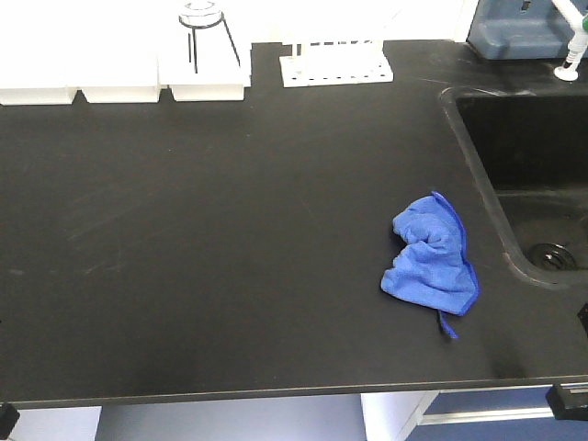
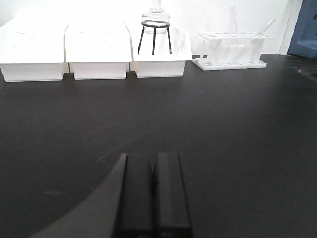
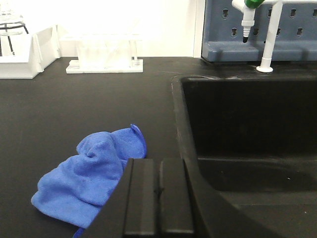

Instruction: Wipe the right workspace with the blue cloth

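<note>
Closest to the right wrist camera, the right end effector [image 3: 158,198] has its fingers pressed together on nothing. The left end effector [image 2: 151,193] is likewise closed and empty, over bare table [image 1: 202,239] well away from the work. The blue cloth [image 3: 89,178] lies crumpled on the table just left of and ahead of the right fingers, ungrasped. Its thin thread [image 1: 447,326] trails toward the front edge. The first risk, as I judge it, is the closed fingers: lowered as they are, they would shove the cloth instead of pinching it. Just to the cloth's right the sink [image 1: 533,165] drops away, so a rightward nudge or a loose grip could tip the cloth into the basin toward the drain [image 1: 551,254]. The trailing thread might snag on a finger and drag the cloth askew. A bunched cloth also wipes with only a small patch, leaving streaks. Farther back stand a white test-tube rack [image 1: 335,64], white trays [image 2: 99,49] and a glass flask [image 2: 156,20] on a ring stand, so a long forward stroke could knock them. Which stretch is the right workspace these views do not settle.
</note>
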Robot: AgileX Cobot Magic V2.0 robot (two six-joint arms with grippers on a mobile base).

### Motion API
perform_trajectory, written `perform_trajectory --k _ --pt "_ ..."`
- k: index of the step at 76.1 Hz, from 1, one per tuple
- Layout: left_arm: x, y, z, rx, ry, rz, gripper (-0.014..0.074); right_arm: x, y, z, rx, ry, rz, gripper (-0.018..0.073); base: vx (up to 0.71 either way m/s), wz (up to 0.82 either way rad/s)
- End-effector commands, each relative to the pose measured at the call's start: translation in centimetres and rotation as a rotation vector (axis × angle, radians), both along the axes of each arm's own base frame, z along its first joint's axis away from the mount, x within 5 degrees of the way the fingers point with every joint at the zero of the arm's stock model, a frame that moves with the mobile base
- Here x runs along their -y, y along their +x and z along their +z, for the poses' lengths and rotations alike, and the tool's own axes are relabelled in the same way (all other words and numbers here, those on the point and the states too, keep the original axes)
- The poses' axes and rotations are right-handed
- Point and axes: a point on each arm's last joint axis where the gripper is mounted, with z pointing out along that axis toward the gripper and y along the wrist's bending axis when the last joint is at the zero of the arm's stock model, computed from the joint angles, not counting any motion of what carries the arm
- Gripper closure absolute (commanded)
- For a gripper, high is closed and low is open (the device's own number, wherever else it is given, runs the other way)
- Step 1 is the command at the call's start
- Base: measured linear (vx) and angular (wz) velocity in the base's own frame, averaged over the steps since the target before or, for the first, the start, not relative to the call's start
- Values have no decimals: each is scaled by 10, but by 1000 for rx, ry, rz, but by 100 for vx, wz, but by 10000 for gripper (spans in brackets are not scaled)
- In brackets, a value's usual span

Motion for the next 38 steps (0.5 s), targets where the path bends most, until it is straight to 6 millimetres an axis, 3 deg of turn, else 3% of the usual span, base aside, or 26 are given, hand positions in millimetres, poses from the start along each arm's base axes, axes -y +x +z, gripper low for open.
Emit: perform_trajectory --k 1,38 --pt "0 0 16 103 -25 3 603 1 1 2 76 -11 -13 567 0 0" --pt "0 0 16 103 -25 3 603 1 1 3 88 -9 -15 567 0 0"
